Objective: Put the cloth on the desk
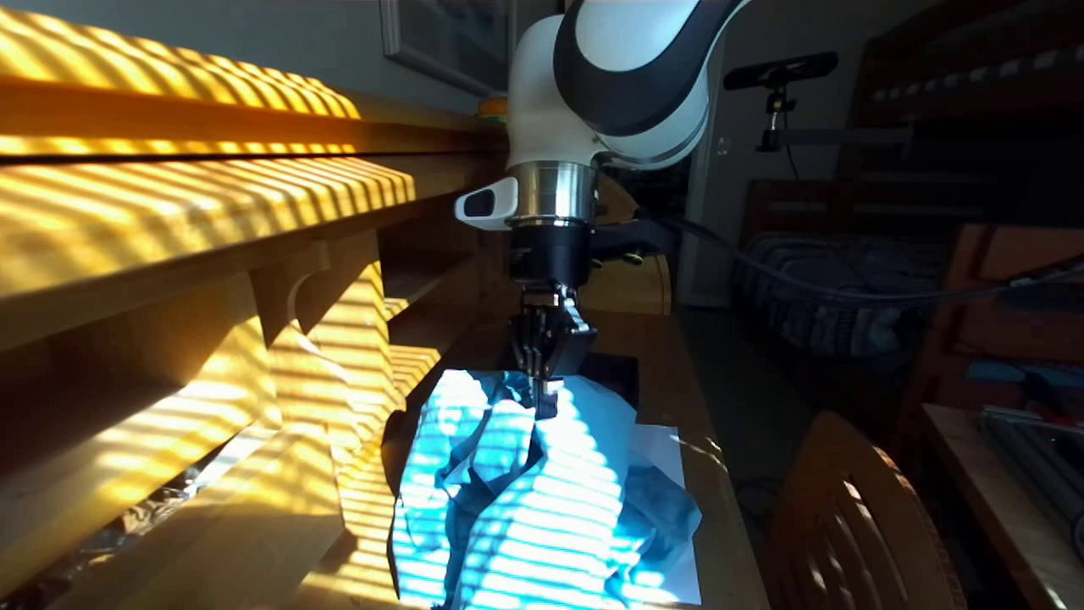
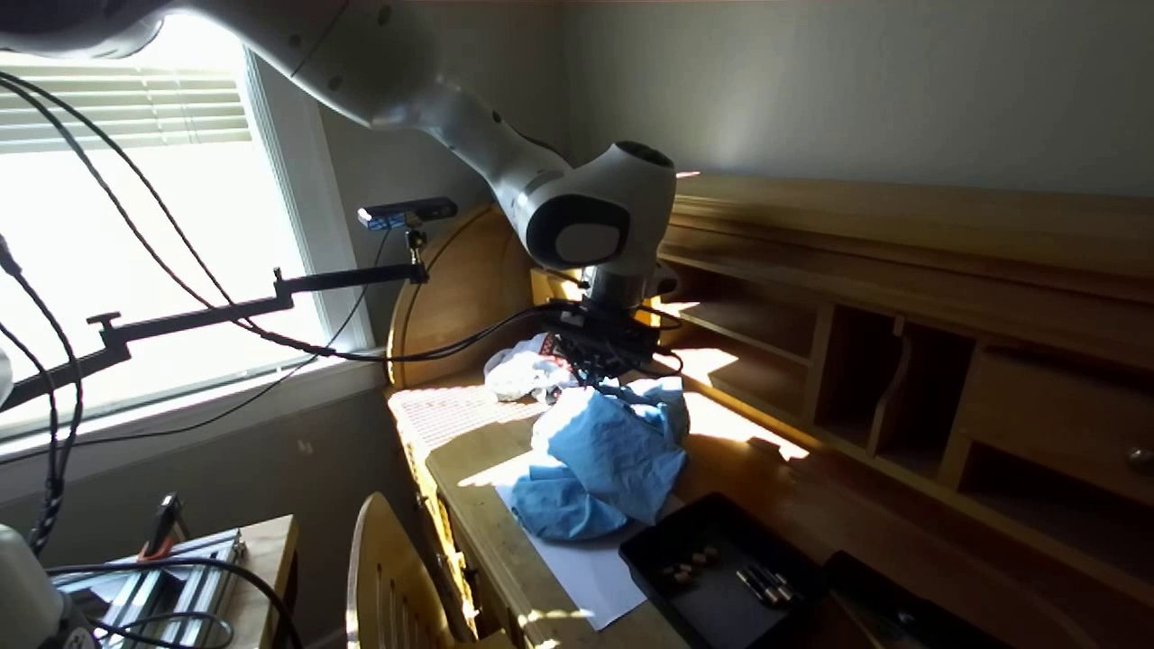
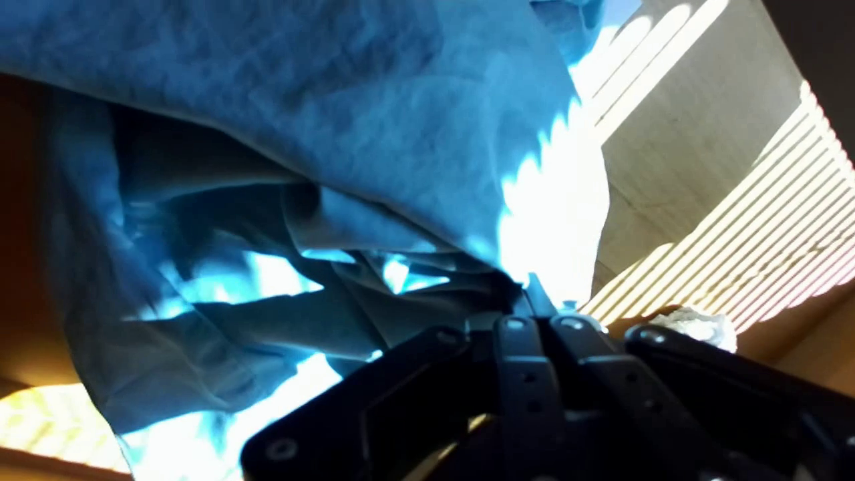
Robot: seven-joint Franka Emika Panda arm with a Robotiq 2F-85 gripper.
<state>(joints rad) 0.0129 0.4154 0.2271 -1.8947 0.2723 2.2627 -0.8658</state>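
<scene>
A light blue cloth (image 1: 542,517) hangs in loose folds below my gripper (image 1: 546,400), with bright sun stripes across it. In an exterior view the cloth (image 2: 622,451) is bunched over the wooden desk (image 2: 775,491), and its lower part lies on a white sheet of paper (image 2: 586,577). My gripper (image 2: 599,371) is at the cloth's top. In the wrist view the fingers (image 3: 534,300) are close together with the cloth (image 3: 374,120) gathered at their tips. The exact pinch is dark and partly hidden. The gripper looks shut on the cloth.
A black tray (image 2: 712,622) with small pieces stands beside the cloth. Wooden shelves and cubbyholes (image 2: 811,361) run along the desk's back. A crumpled white item (image 2: 523,374) lies behind the gripper. A wooden chair (image 1: 847,517) stands at the desk's front edge.
</scene>
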